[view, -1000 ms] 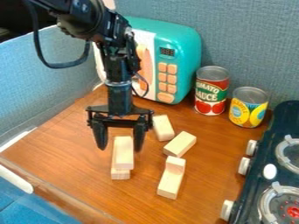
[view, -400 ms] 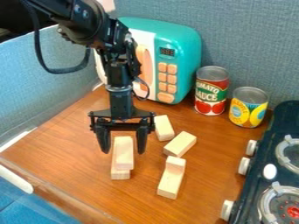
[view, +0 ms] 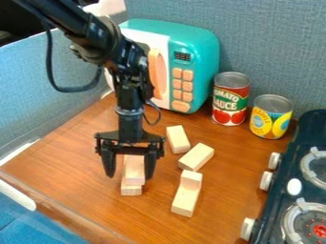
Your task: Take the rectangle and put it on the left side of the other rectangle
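Camera view, finding one: the claw (view: 130,175) has come down from its earlier, higher position, and its fingers now stand spread on either side of the upper wooden block (view: 134,169). No grip is evident. That block, judged to be the rectangle to be moved, rests on the lower block (view: 131,191); neither has shifted. The descent suggests that alignment is nearly done and closing comes next, with lift and placement outstanding. Which block serves as the other rectangle cannot be determined.

Finding two, clearances: bare surface of the table (view: 66,159) extends left of the pair towards the front edge, which appears adequate for a leftward set-down. On the right, the angled block (view: 197,157) and the pale block (view: 178,139) stand near the claw, so a swing that way risks contact. The toy microwave (view: 191,43) lies behind.
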